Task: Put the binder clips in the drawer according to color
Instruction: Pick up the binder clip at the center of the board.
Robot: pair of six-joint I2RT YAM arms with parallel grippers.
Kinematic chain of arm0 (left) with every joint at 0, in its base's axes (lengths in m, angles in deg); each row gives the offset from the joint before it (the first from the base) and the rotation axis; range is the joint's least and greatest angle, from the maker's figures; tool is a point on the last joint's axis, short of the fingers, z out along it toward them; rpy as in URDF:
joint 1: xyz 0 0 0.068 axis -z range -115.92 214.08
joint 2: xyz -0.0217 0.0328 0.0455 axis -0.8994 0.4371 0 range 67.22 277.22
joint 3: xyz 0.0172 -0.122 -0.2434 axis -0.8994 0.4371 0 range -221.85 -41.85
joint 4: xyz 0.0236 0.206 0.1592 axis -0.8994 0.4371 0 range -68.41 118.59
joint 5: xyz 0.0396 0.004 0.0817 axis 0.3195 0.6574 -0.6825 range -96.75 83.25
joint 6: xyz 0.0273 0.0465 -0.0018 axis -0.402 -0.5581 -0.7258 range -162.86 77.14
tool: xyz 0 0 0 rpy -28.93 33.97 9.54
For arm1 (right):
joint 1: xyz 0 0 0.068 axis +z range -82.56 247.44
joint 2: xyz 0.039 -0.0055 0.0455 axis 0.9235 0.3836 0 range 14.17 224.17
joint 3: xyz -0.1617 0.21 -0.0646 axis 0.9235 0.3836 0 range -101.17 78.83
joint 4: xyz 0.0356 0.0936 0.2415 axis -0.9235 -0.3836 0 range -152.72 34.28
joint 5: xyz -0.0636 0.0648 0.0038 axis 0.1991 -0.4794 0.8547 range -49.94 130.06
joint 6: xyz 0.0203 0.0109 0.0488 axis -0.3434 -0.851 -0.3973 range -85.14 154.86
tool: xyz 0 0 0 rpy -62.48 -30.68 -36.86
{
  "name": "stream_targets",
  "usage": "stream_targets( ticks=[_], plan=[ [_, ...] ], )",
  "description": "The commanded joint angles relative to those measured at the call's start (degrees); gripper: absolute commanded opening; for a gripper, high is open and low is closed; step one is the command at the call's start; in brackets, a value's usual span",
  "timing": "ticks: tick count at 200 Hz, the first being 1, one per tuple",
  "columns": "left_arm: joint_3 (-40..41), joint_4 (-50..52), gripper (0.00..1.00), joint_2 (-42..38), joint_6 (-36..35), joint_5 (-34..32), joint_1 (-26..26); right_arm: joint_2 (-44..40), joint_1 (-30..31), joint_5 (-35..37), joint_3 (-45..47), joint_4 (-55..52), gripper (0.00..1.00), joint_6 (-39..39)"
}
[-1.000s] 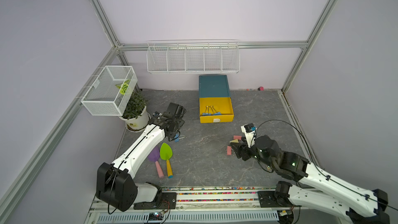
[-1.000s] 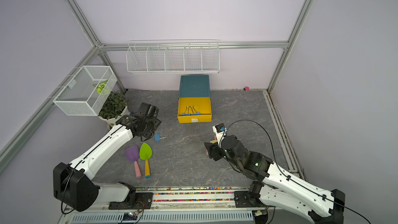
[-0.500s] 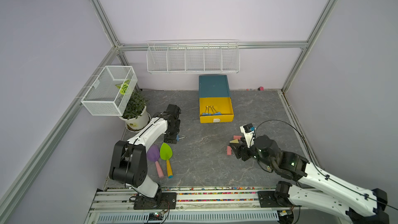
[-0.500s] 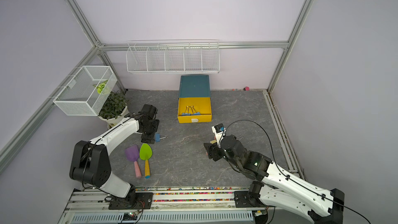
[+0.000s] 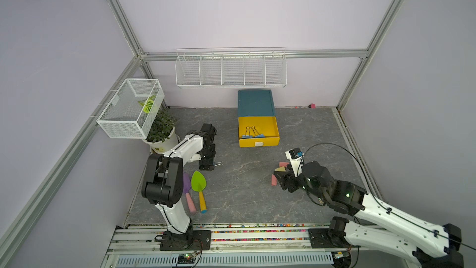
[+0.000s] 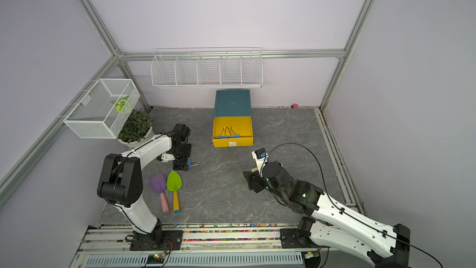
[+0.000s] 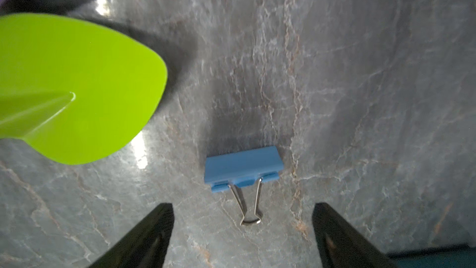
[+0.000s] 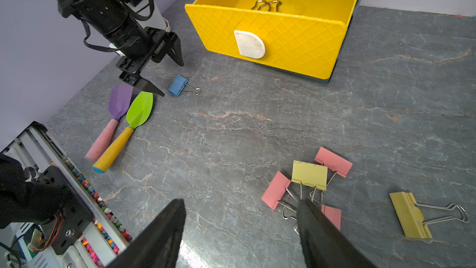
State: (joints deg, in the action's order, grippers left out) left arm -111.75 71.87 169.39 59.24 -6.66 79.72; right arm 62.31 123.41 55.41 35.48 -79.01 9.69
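1. The left pincer (image 7: 242, 207) is spread wide and holds nothing. It hangs over a blue clip (image 7: 243, 167) that lies flat on the bench (image 7: 360, 99), and the clip's wire loop sits between the fingertips without touching them.
2. Just near of this clip is a green trowel (image 7: 77, 86), with a purple trowel (image 8: 119, 101) to its left.
3. The right pincer (image 8: 240, 202) is also open and empty, low over the bench's right side.
4. By its fingers lies a tight cluster of three pink clips (image 8: 275, 193) and a yellow clip (image 8: 309, 175), one pink partly hidden by a finger. A second yellow clip (image 8: 409, 215) lies apart from them.
5. At the far middle, the drawer (image 5: 258, 141) is pulled out of the teal cabinet (image 5: 255, 103). Two blue clips (image 5: 251, 135) can be made out in it.
6. A mesh basket (image 5: 128, 109) at far left holds a green leaf (image 5: 147, 105).
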Motion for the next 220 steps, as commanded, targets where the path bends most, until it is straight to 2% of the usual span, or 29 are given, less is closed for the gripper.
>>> stream_targets(
  ticks=[1,67,96,134,174,195,220],
  plan=[
    [-1.24,0.84,0.88,2.03,1.09,0.59,-0.6,-0.04,-0.16,0.09,-0.45,1.05,0.74,1.18],
    [-2.4,0.96,0.78,5.56,1.27,1.08,-1.26,0.21,-1.02,0.05,-0.67,0.77,0.74,1.36],
    [-2.34,0.92,0.67,6.2,1.43,1.44,-1.29,0.29,-1.52,0.11,-0.48,0.79,0.74,1.22],
    [-2.16,0.8,0.45,4.77,1.48,0.85,-1.31,0.54,-2.03,-0.28,-0.42,0.96,0.74,1.1],
    [-2.13,2.22,0.37,0.27,-0.3,-0.04,-1.09,0.2,-2.35,-0.52,-0.62,0.76,0.74,1.22],
    [-4.31,4.52,0.37,-4.6,-2.24,-4.21,0.09,-0.04,-2.38,-0.46,-0.9,0.2,0.74,1.42],
    [-11.12,7.44,0.38,-10.47,-7.62,-13.67,3.62,-0.39,-2.5,-0.34,-0.99,0.24,0.74,1.31]
  ],
)
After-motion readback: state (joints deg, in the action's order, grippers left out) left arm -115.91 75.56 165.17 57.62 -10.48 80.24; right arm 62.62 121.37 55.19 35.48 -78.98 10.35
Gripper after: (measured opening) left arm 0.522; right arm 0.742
